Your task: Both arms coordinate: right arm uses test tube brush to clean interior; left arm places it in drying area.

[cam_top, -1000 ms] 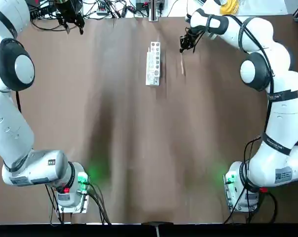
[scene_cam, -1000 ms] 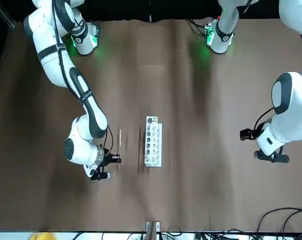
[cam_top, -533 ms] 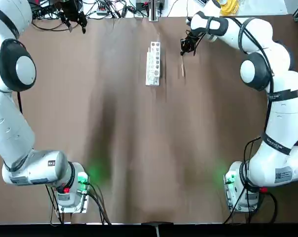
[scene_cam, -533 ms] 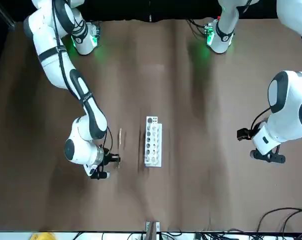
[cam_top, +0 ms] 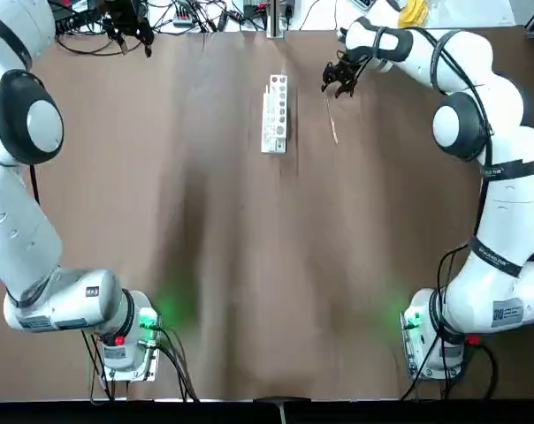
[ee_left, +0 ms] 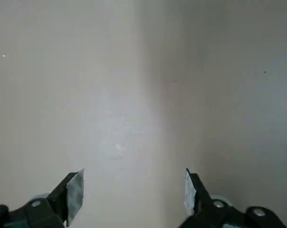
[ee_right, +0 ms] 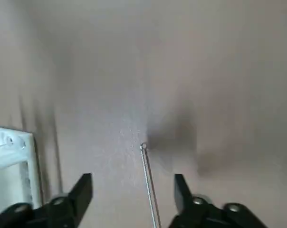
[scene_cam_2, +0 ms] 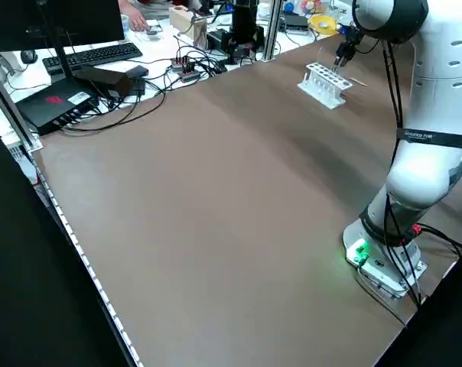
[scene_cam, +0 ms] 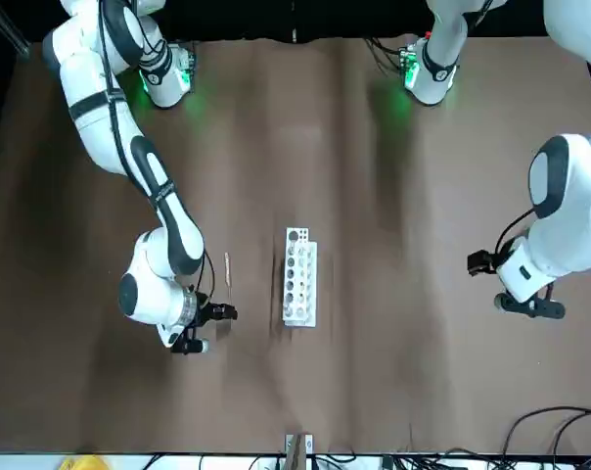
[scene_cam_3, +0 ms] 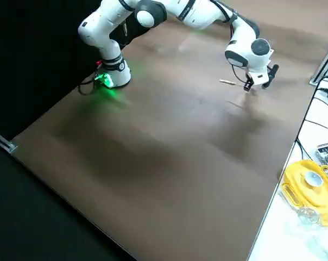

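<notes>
The test tube brush (cam_top: pixel 332 124) is a thin pale stick lying flat on the brown table, just right of the white rack that is the drying area (cam_top: pixel 274 113). My right gripper (cam_top: pixel 338 81) hovers open at the brush's far end. In the right wrist view the brush (ee_right: pixel 148 183) lies on the table between the spread fingers (ee_right: pixel 82 191), untouched, and a corner of the rack (ee_right: pixel 10 156) shows. The front view shows the brush (scene_cam: pixel 227 269), the rack (scene_cam: pixel 298 276) and the right gripper (scene_cam: pixel 213 315). My left gripper (cam_top: pixel 130 31) stands open and empty at the far left corner.
Cables and equipment (cam_top: pixel 187 16) crowd the far edge beyond the table. Both arm bases glow green near the front edge, the left one (cam_top: pixel 148 322) and the right one (cam_top: pixel 415 322). A yellow object (scene_cam_3: pixel 310 187) lies off the table by its right side.
The brush has shifted slightly and now lies tilted instead of straight. My right gripper has edged away from the rack. The left gripper has barely moved.
</notes>
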Controlling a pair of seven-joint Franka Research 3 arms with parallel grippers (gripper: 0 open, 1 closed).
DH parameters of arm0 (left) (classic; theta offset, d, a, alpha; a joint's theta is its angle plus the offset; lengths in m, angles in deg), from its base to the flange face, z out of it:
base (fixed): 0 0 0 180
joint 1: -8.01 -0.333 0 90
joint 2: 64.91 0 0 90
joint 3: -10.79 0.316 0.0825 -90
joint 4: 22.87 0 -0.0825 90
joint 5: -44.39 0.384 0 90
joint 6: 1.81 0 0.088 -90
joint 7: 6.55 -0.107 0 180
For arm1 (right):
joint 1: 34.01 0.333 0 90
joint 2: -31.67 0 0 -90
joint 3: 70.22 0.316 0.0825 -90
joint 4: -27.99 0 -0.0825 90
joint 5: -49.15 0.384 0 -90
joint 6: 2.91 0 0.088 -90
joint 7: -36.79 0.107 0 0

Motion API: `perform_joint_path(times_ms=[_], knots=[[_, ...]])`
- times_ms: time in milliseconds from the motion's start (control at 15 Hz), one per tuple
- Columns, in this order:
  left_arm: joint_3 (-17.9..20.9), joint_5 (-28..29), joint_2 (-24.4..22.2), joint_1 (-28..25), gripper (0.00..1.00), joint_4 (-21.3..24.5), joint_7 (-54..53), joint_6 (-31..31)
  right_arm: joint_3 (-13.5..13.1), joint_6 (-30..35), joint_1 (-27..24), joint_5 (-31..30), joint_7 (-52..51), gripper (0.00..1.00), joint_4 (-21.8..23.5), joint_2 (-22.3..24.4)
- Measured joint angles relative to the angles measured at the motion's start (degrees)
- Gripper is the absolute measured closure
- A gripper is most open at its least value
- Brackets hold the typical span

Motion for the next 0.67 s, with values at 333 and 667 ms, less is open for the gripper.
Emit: perform_joint_path(times_ms=[333,667], knots=[[-0.03,0.0,-6.48,-0.18,0.0,-0.48,0.17,-2.88,-4.0,8.12,-0.62,-0.12,-0.02,0.0,-1.12,5.01],[-0.31,-1.05,-9.29,-0.27,0.0,0.06,-0.15,-4.18,-6.5,25.69,-2.67,-6.18,-0.83,0.0,-4.04,12.89]])
